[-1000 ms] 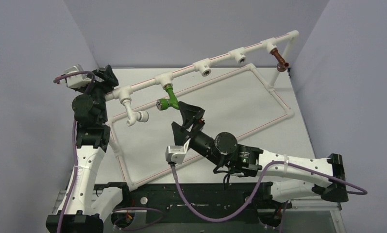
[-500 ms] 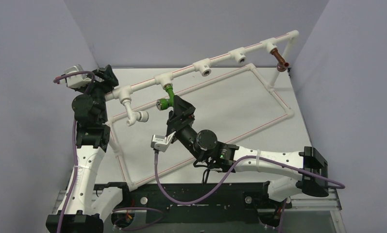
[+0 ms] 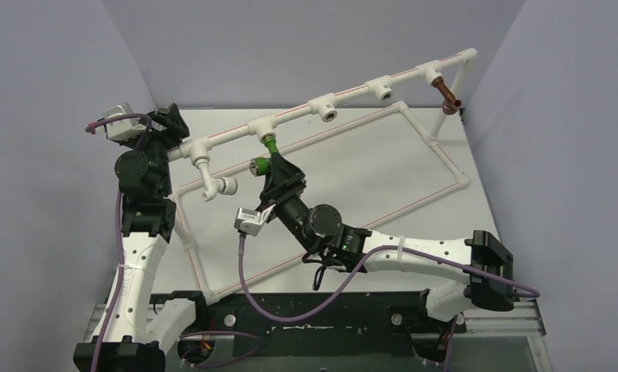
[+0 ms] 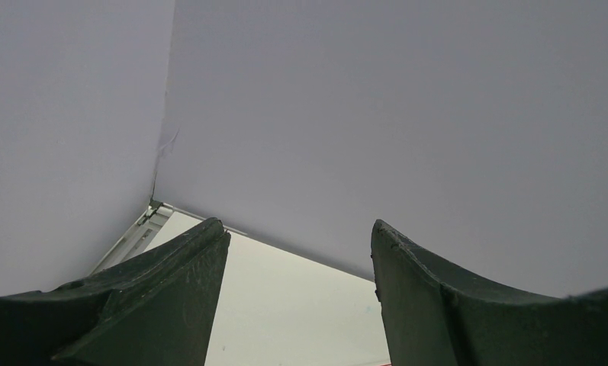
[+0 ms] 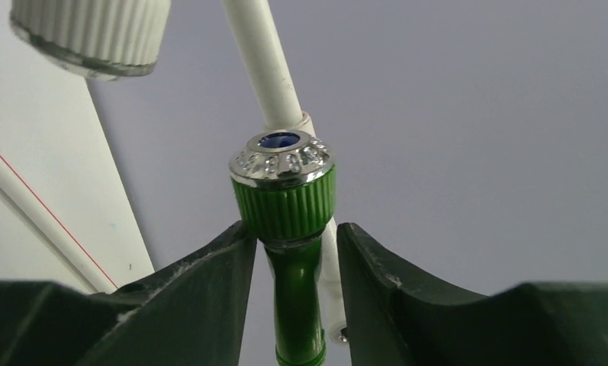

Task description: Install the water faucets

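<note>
Closing on the green faucet (image 5: pixel 285 200) just under its ribbed collar, the right gripper (image 5: pixel 291 226) reached up to the white pipe frame (image 3: pixel 352 94), where this faucet hung from a socket. The brown faucet (image 3: pixel 447 93) sat at the far right socket. The left gripper (image 4: pixel 297 229) stood spread, holding nothing.

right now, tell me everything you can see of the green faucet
The green faucet looks like glossy bright green plastic: a ribbed collar capped by a silver embossed rim with a blue centre, then a thinner smooth stem. From above, it hangs bent from a white tee socket on the pipe frame, rimmed end pointing left. The right gripper has its jaws close on either side just under the collar; whether they press it is unclear.
</note>
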### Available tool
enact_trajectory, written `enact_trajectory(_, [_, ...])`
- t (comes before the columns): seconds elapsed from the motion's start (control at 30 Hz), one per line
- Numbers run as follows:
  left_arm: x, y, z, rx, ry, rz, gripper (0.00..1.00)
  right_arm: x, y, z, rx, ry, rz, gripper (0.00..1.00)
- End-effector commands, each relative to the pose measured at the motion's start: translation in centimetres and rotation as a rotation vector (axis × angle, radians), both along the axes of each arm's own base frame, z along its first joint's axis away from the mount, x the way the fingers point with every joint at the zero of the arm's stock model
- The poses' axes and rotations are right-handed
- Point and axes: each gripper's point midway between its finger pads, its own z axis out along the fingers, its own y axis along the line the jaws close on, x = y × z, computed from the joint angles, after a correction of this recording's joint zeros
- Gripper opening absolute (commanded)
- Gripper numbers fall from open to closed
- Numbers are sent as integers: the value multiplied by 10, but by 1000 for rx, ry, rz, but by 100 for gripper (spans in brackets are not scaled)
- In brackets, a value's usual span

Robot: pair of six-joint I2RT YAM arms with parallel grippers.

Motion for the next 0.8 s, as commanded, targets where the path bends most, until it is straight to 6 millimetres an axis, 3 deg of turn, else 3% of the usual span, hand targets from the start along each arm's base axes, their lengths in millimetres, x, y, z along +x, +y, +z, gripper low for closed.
enact_trajectory(0.0, [-3,2,-155,29,511,-8,66,2,-8,39,158,-34,-31,38])
enact_trajectory(0.17, [-3,2,-155,28,510,-6,66,4,-9,42,233,-20,-53,0])
enact_trajectory(0.3, [-3,3,-154,30,511,-5,66,2,-15,47,382,-2,-71,0])
enact_trajectory(0.5, [-3,3,-155,30,512,-2,66,2,-25,52,741,111,-63,0])
enact_trajectory(0.77, [-4,2,-153,28,504,-8,66,7,-35,39,1226,358,-17,0])
